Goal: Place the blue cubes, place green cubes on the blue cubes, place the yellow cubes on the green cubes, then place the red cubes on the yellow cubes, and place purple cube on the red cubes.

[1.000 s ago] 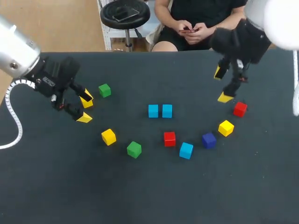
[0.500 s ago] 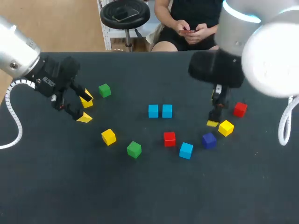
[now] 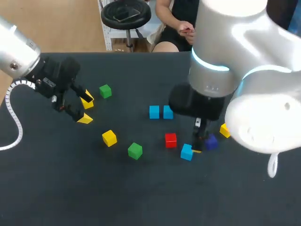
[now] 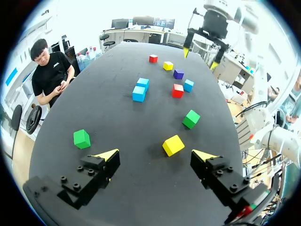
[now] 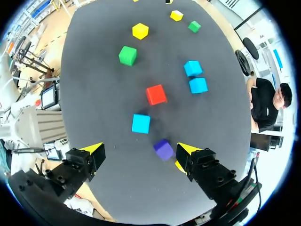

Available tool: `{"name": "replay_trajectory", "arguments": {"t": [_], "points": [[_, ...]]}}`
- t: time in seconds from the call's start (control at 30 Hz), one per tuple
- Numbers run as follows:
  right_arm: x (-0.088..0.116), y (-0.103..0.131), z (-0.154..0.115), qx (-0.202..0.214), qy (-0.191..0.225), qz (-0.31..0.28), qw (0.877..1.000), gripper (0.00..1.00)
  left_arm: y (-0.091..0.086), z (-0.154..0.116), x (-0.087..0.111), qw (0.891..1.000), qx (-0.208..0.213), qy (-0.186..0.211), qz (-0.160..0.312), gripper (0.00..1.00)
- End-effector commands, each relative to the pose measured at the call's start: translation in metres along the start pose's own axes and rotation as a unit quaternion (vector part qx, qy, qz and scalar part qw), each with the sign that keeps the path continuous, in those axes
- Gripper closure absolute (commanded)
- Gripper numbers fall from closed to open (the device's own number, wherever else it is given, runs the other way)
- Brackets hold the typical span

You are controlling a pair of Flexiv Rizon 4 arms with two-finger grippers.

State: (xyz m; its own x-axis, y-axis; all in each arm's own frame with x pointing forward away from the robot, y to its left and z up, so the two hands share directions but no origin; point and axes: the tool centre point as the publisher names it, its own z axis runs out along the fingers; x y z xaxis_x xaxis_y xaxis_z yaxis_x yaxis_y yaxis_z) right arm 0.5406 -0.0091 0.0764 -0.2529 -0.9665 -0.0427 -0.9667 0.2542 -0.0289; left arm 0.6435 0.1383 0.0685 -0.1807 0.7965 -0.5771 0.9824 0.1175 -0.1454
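Observation:
Two blue cubes (image 3: 154,112) (image 3: 168,112) sit side by side mid-table. In front of them lie a red cube (image 3: 170,140), a third blue cube (image 3: 187,152) and the purple cube (image 3: 211,141). My right gripper (image 3: 200,139) hangs open just above these. In its wrist view the purple cube (image 5: 164,149) lies between the open gripper's (image 5: 139,150) fingers, untouched, and the blue cube (image 5: 140,123) is just ahead. My left gripper (image 3: 83,108) stands open at the left, holding nothing. A yellow cube (image 4: 173,145) lies just ahead of it.
Green cubes (image 3: 105,91) (image 3: 135,150) and a yellow cube (image 3: 109,138) are scattered on the left half. Another yellow cube (image 3: 224,130) peeks out beside my bulky right arm (image 3: 221,70), which hides the table's right rear.
My right arm has swung from the far right inward and toward the front, and its gripper now hangs over the purple and blue cubes. The left arm has kept still.

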Motion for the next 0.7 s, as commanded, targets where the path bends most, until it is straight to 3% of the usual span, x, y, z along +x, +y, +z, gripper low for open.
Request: {"name": "replay_trajectory", "arguments": {"t": [0.03,0.4,0.7], "points": [[-0.009,-0.003,0.022,-0.004,-0.003,0.006,1.0,0.0,0.0,0.0,0.001,1.0,-0.001,-0.001,0.001,0.0],[-0.022,-0.001,0.046,-0.016,0.015,0.02,1.0,0.0,0.0,0.0,0.001,1.0,-0.001,-0.001,0.001,0.0],[-0.015,0.002,0.058,-0.026,0.016,0.036,0.999,0.0,0.0,0.0,0.001,1.0,-0.001,-0.001,0.001,0.0]]}}
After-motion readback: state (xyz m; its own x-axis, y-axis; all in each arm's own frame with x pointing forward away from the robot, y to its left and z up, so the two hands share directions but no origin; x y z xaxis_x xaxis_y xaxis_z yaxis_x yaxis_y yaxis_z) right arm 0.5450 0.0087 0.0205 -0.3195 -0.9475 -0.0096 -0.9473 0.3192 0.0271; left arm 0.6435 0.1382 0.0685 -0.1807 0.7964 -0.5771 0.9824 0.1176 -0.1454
